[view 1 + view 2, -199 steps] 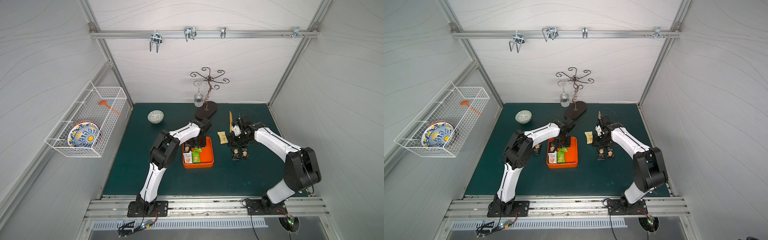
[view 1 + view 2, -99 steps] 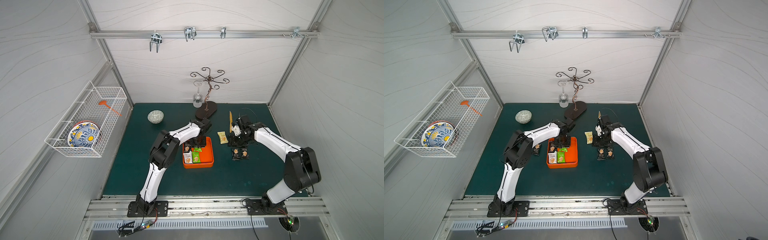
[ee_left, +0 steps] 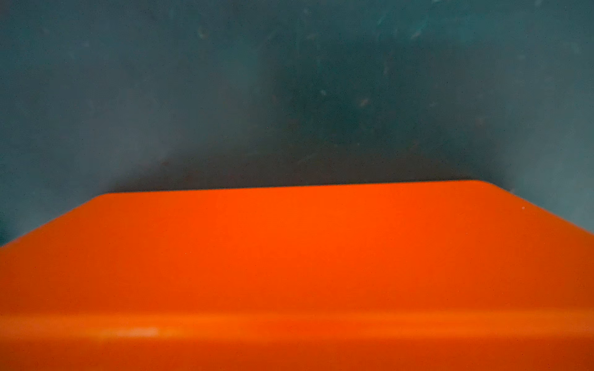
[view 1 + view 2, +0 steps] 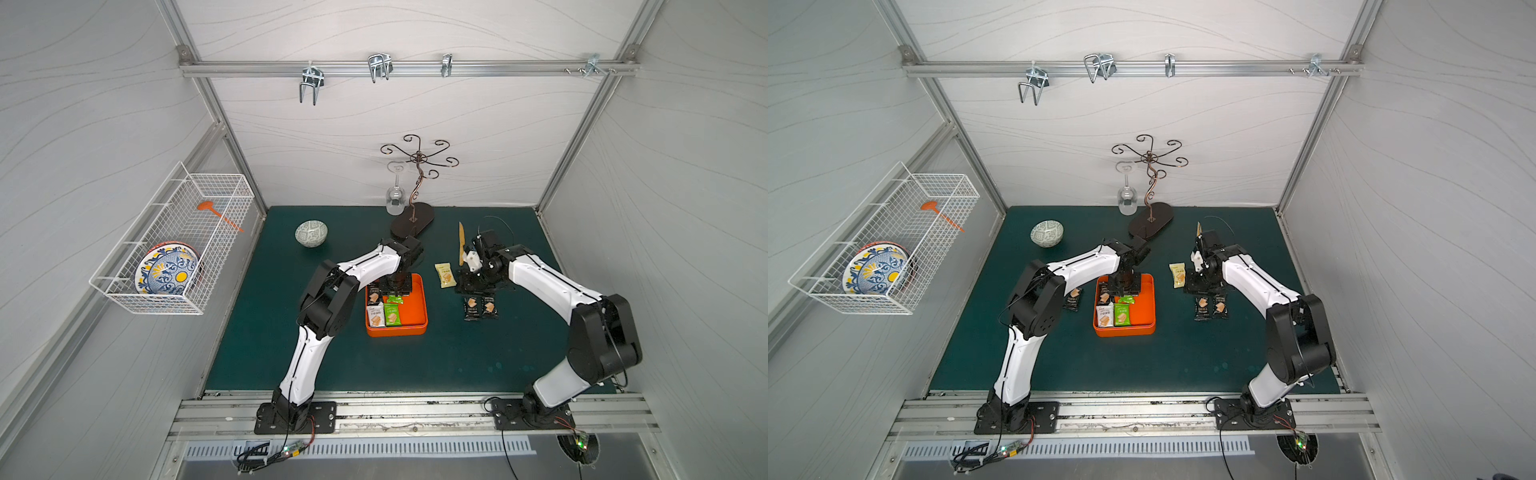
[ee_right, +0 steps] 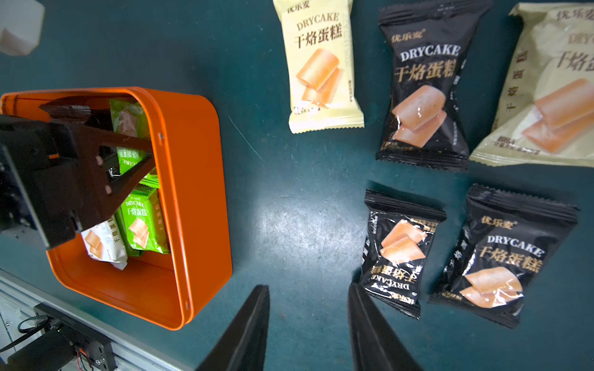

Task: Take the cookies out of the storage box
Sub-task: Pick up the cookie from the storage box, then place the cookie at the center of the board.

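Inside the glossy orange storage box [image 5: 199, 192], the left gripper [image 5: 148, 154] has drawn its jaws together among crinkly cookies [image 5: 141, 221]; right gripper [image 5: 308, 289] — jaws apart — unmoved.

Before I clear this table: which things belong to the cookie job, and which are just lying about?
Job: orange storage box; white packet and near green packet inside; far green packet in the shut left gripper; black packets and pale-yellow packet already out; open right gripper.
Lying about: patterned bowl; wine glass on scrolled rack; wooden utensil; wire basket.
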You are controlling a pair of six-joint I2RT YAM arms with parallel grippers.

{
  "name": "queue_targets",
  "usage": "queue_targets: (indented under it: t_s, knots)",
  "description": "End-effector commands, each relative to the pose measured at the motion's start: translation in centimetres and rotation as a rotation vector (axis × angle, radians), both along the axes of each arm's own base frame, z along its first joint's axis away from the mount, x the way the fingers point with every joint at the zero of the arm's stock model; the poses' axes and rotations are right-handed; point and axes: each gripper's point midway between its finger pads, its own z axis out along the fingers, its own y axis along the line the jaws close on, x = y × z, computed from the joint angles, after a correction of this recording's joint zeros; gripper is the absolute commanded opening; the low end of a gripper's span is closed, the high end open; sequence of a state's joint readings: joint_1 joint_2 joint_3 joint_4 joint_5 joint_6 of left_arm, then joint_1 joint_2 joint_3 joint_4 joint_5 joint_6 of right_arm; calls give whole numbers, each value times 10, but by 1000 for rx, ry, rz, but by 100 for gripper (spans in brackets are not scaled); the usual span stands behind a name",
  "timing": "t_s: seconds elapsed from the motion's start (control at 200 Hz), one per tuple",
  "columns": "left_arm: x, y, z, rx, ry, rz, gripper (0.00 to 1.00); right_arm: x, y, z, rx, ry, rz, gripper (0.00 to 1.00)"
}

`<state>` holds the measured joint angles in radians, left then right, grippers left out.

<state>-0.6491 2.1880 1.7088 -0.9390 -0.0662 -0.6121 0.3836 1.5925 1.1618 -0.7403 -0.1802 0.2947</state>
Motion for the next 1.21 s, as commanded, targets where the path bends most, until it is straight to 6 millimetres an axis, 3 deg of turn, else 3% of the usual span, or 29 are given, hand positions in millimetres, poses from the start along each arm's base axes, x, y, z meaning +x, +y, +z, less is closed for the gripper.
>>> queue_targets:
  t_s: [0.0,0.415,0.68,0.95,1.2]
  knots:
    - [3,-3,36,-37,-57,-13,45,-1,0,-3,4,18,8,45]
    - [-6,1,95,-119,-146,-4,45,0,2,-1,14,20,5,45]
    - [-4,27,125,-112,-217,11,45,0,2,-1,17,20,6,45]
    - [19,89,126,-73,-224,76,45,-1,2,-2,12,24,9,44]
    - [47,130,101,-19,-208,89,46,1,2,-5,1,41,8,45]
